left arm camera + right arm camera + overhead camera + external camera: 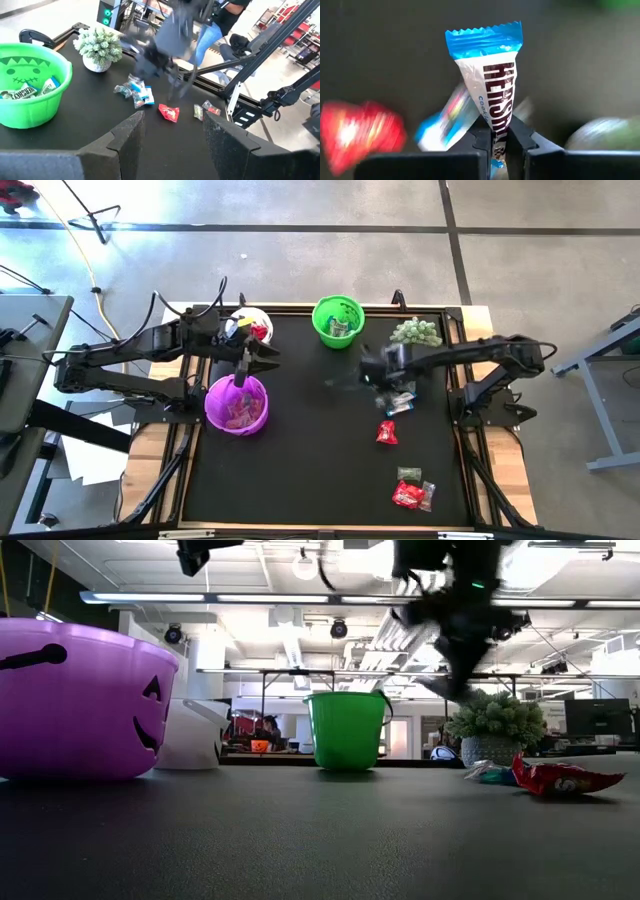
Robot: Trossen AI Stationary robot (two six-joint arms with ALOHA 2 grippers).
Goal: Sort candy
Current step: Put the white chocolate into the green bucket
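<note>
Right gripper (501, 142): raised above the black table (300, 470), mid-right; fingers clenched on the lower end of a blue-and-white wrapped candy (492, 85). The pinch at one end lets the wrapper stand clear of the fingers, probably for a clean drop into a bucket.

Left gripper (172, 132): over the purple bucket (237, 403) at the table's left; fingers spread apart, holding nothing. Judged to be waiting.

Green bucket (338, 321): back centre of the table, already holding a few wrapped pieces. It seems the likeliest home for the held piece, though wrapper colours inside are hard to match from these views.

White bucket (250, 326): back left, behind the purple one, something red inside.

Purple bucket: contains pinkish-red wrappers.

Loose candy, unsorted: small blue-white cluster (400, 402) below the right gripper; one red piece (387, 432) near it; red and dark pieces (412, 493) toward the front right corner.

Small potted plant (415, 332): back right; not part of the sort.

Person (220, 25): partly seen beyond the table.
</note>
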